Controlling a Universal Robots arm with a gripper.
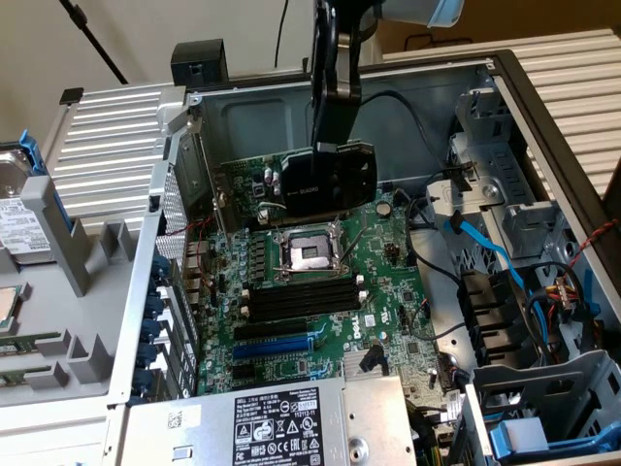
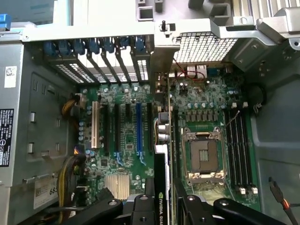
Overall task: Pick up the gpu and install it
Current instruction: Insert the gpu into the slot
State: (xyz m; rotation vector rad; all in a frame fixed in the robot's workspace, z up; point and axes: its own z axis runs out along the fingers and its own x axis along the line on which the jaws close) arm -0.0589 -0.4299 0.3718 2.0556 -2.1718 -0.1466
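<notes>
The gpu (image 1: 320, 183) hangs on edge inside the open computer case, black shroud facing the exterior view and green board (image 1: 247, 189) showing toward that view's left. My gripper (image 1: 335, 153) is shut on its upper edge. It hovers over the large green motherboard (image 1: 388, 291), just beyond the empty CPU socket (image 1: 306, 254). The wrist view shows the gpu (image 2: 161, 159) edge-on between my black fingers (image 2: 140, 208), with its silver bracket (image 2: 161, 61) near the rear slot openings. It sits between the blue slot (image 2: 138, 126) and the CPU socket (image 2: 201, 157).
Empty black memory slots (image 1: 301, 296) lie in front of the socket. A power supply (image 1: 291, 422) fills the near end of the case. Drive cages (image 1: 543, 388) and a blue cable (image 1: 485, 252) crowd the exterior view's right. A hard drive (image 1: 19, 233) lies outside the case.
</notes>
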